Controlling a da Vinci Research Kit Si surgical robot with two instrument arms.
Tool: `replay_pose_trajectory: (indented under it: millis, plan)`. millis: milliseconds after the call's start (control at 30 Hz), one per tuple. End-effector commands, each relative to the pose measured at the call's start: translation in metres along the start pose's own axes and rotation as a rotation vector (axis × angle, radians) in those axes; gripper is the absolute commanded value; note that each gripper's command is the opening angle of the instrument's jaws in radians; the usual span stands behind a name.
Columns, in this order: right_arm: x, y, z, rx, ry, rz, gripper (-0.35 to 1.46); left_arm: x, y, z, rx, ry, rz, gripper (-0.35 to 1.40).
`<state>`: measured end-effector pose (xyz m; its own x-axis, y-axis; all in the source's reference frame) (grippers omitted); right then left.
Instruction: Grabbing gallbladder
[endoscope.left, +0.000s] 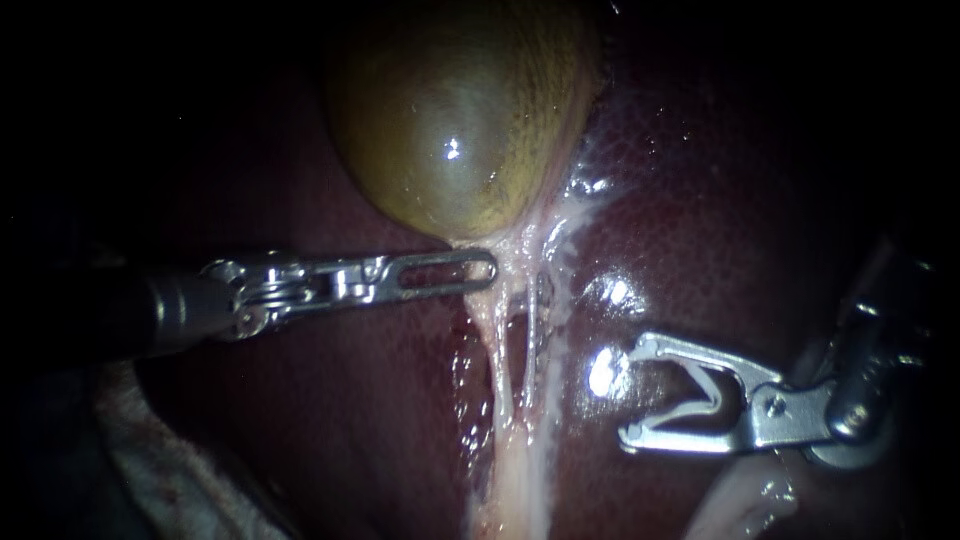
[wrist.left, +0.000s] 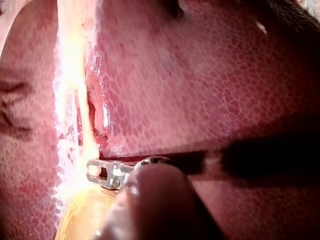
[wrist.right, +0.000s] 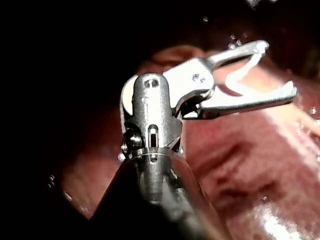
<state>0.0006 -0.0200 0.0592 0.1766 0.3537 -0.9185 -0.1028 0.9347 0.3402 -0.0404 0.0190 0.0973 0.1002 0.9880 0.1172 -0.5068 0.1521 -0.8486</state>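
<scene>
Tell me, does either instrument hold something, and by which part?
The right instrument holds a white clip, one leg against each jaw. The left instrument reaches the gallbladder's neck; any hold there cannot be told.

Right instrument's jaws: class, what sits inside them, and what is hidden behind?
The right instrument holds a white clip between its jaws, touching both; no tissue there. Behind lies the liver, covered where the metal crosses it.

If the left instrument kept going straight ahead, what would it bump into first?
The pale strands just under the gallbladder. The tip of the left instrument seems to touch them, though depth is hard to judge.
</scene>
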Motion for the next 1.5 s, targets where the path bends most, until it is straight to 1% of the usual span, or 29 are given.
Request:
replay_pose_trajectory:
  millis: [33,200,367,500,600,700,1500]
  plan:
    - [0.0,0.0,0.0,0.0,0.0,0.0,0.59,-0.0002,0.0001,-0.0004,-0.001,-0.002,-0.002,-0.35]
    - [0.0,0.0,0.0,0.0,0.0,0.0,0.59,-0.0008,0.0004,-0.0022,-0.002,-0.008,-0.004,-0.35]
    - [0.0,0.0,0.0,0.0,0.0,0.0,0.59,-0.0008,0.0005,-0.0038,0.003,-0.001,-0.007,-0.35]
    - [0.0,0.0,0.0,0.0,0.0,0.0,0.59,-0.0005,0.0013,-0.005,0.008,0.002,-0.017,-0.35]
    - [0.0,0.0,0.0,0.0,0.0,0.0,0.59,-0.0004,0.0018,-0.0055,0.011,0.004,-0.023,-0.35]
    - [0.0,0.0,0.0,0.0,0.0,0.0,0.59,-0.0004,0.002,-0.0056,0.013,0.006,-0.026,-0.35]
    - [0.0,0.0,0.0,0.0,0.0,0.0,0.59,-0.0002,0.002,-0.0055,0.016,0.012,-0.029,-0.35]
